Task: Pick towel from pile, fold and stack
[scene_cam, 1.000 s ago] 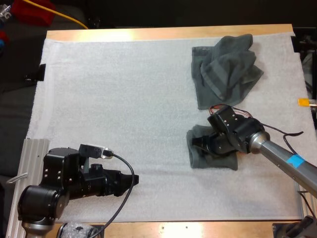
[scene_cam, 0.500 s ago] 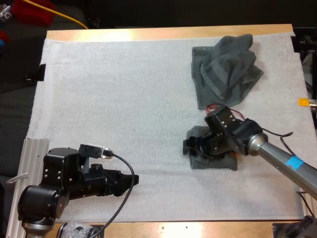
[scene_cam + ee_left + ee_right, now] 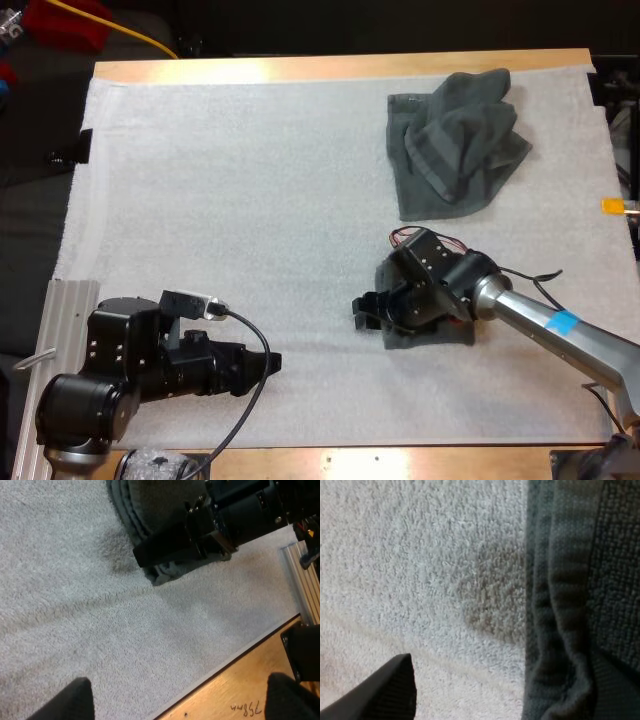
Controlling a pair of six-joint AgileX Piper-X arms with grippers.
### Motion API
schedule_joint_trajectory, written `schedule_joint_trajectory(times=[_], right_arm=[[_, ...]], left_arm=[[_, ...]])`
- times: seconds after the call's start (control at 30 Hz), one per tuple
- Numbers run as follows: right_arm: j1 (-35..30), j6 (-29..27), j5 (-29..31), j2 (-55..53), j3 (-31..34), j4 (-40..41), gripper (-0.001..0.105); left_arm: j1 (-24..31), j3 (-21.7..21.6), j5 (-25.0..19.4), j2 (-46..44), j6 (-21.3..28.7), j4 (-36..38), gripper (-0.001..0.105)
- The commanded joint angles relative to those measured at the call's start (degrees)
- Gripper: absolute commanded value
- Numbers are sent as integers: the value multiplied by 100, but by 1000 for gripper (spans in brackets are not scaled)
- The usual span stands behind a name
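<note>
White mat (image 3: pixel 230 200) over wooden table (image 3: pixel 300 68).

Two dark grey-green towels on the mat's right half, well apart:
- Crumpled towel (image 3: pixel 455 140) at the far right, bunched and untouched.
- Folded towel (image 3: pixel 455 334) nearer, a compact flat pad with the right arm over it.

Progress, as a judgement: one towel is folded and laid down as the base of a stack. The crumpled one is not yet picked, folded or stacked, so roughly half is done. The step in hand looks like finishing or letting go of the folded one.

Right gripper (image 3: pixel 365 307) low at the folded towel's left edge, tips reaching past it onto bare mat. Jaws apart, gripping nothing. One finger (image 3: pixel 385 690) stands clear of the towel's hem.

Left gripper (image 3: pixel 270 362) parked at the near left, well away from both towels. Jaws wide, bare mat between its fingers (image 3: pixel 65 700).

View differences:
- The high view gives the layout of both towels and both arms.
- The left wrist view adds the folded towel's layered edge, the right arm's finger reaching across it, and the table's near edge.
- The right wrist view adds the hem's ribbed weave up close, with a shadow on the mat beside it.
</note>
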Motion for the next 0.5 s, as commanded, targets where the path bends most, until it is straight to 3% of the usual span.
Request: schedule_joint_trajectory(times=[0.0, 0.17, 0.47], right_arm=[[3, 13, -12, -12, -50, -11, 70], [15, -25, -608, -168, -50, 33, 70], [37, -208, 135, -1412, -50, 215, 70]], left_arm=[[4, -33, 50, -18, 33, -21, 68], [4, -33, 65, -18, 33, -21, 68], [4, -33, 66, -18, 33, 25, 68]])
